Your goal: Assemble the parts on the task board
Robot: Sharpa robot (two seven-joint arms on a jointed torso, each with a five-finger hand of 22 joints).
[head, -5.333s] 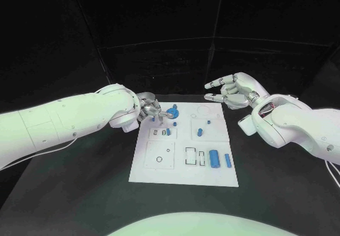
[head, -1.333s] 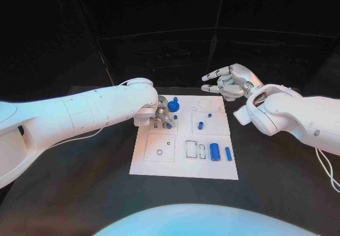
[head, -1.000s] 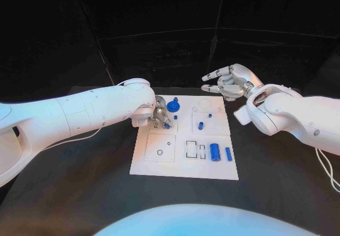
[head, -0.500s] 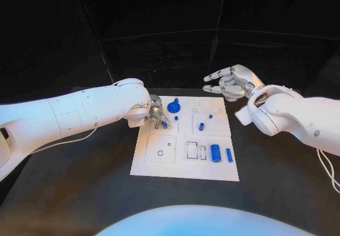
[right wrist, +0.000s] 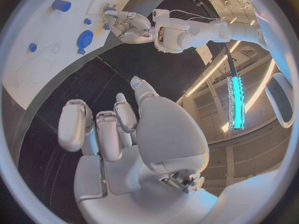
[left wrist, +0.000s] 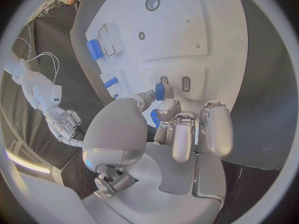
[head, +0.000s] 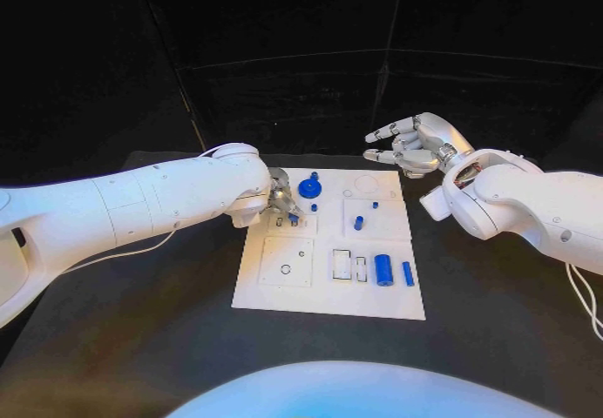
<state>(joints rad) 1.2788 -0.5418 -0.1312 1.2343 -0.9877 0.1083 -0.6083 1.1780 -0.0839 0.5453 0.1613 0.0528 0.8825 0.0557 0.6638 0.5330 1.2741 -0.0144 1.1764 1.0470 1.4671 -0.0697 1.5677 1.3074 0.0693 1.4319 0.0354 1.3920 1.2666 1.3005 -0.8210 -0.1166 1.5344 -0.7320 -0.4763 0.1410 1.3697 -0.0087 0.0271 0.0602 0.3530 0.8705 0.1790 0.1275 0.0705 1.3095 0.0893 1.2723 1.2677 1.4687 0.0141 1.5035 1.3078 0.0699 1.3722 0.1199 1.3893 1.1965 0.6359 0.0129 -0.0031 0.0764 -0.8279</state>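
Note:
The white task board [head: 279,296] lies mid-table. My left hand [head: 279,202] hovers low over its far left section and pinches a small blue piece [left wrist: 159,91] between thumb and finger, just above two small slots [left wrist: 185,83]. A blue gear-like part [head: 309,187] stands right beside that hand. My right hand [head: 415,148] is raised beyond the board's far right corner, fingers apart and holding nothing. A short blue peg [head: 357,223] lies mid-board. A thick blue cylinder [head: 382,270] and a thin blue bar [head: 407,271] lie on the near right.
Empty rectangular outlines [head: 339,264] sit left of the thick cylinder, and a small ring [head: 287,267] marks the near left panel. Black table [head: 151,331] surrounds the board on all sides. My left forearm [head: 138,205] spans the table's left part.
My left hand, still holding the small blue piece, has edged slightly toward the board's far left over the last second. The right hand stays raised in about the same place.

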